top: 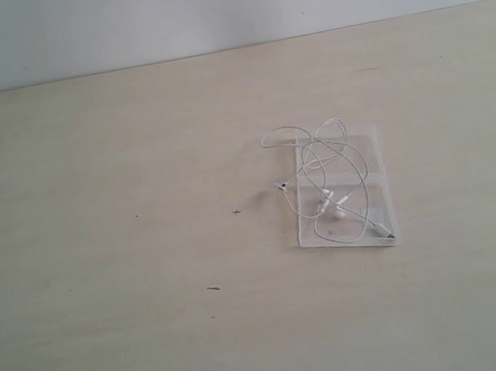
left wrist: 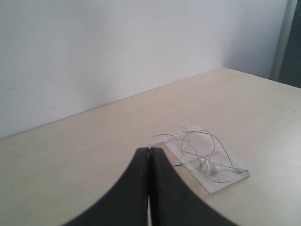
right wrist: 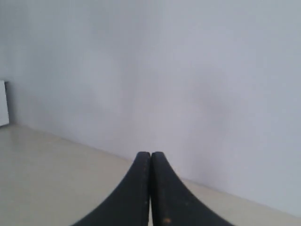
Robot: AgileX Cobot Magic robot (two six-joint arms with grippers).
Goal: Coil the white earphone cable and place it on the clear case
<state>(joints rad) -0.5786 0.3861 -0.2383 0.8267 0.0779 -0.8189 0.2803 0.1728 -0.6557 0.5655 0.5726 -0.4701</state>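
White earphone cable [top: 326,174] lies in loose, untidy loops on the clear case [top: 372,153]. A couple of loops spill over the case edge onto the pale wooden table [top: 128,259]. Left gripper [left wrist: 149,154]: jaws pressed together, nothing between them. Right gripper [right wrist: 150,157]: jaws likewise closed, empty, facing a plain wall [right wrist: 188,70].

The earphone cable [top: 327,199] is white, the case [top: 370,153] transparent, the table [top: 101,263] pale beige.
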